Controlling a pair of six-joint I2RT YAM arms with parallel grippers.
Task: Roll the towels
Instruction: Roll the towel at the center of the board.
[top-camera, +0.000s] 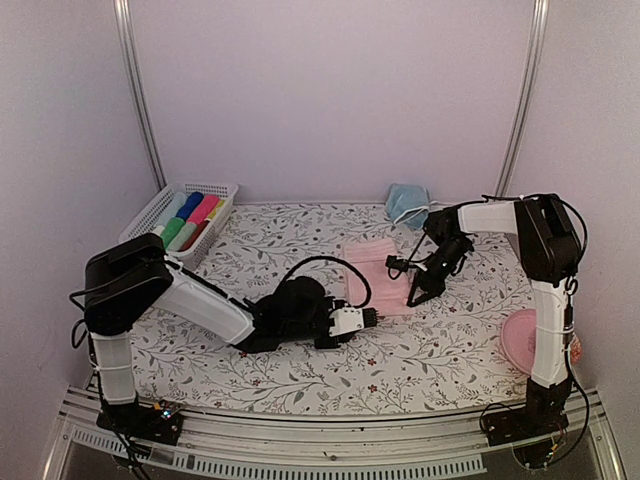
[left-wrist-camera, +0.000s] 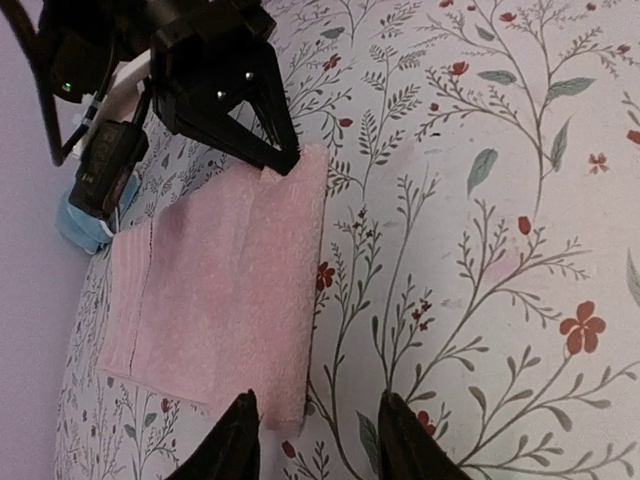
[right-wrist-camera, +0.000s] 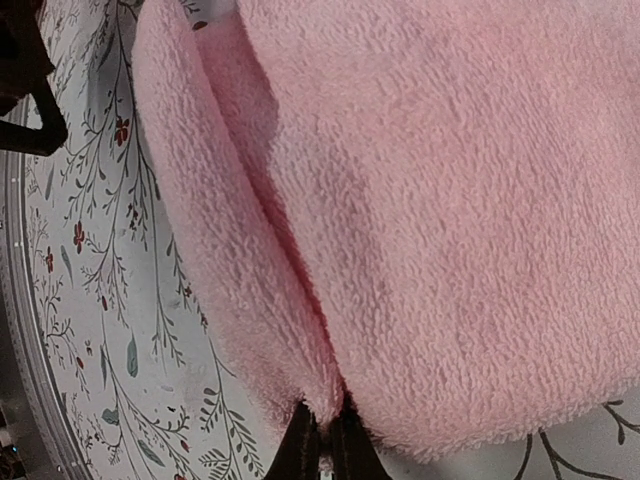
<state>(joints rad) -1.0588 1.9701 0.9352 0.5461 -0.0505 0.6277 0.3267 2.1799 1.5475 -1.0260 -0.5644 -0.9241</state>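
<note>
The pale pink towel (top-camera: 375, 268) lies flat on the flowered table, its near edge folded over into a narrow band (left-wrist-camera: 290, 270). My right gripper (right-wrist-camera: 325, 415) is shut on the right end of that fold (right-wrist-camera: 250, 290), pinching the cloth between its fingertips; from overhead the right gripper (top-camera: 414, 297) sits at the towel's right near corner. My left gripper (left-wrist-camera: 318, 400) is open at the fold's left end, and that corner lies just inside its left finger (left-wrist-camera: 240, 425), not gripped. A light blue face mask (top-camera: 407, 203) lies crumpled at the back.
A white basket (top-camera: 150, 212) of bright cloth tubes stands at the back left. A round pink plate (top-camera: 520, 340) sits by the right arm's base. White walls close in the back and both sides.
</note>
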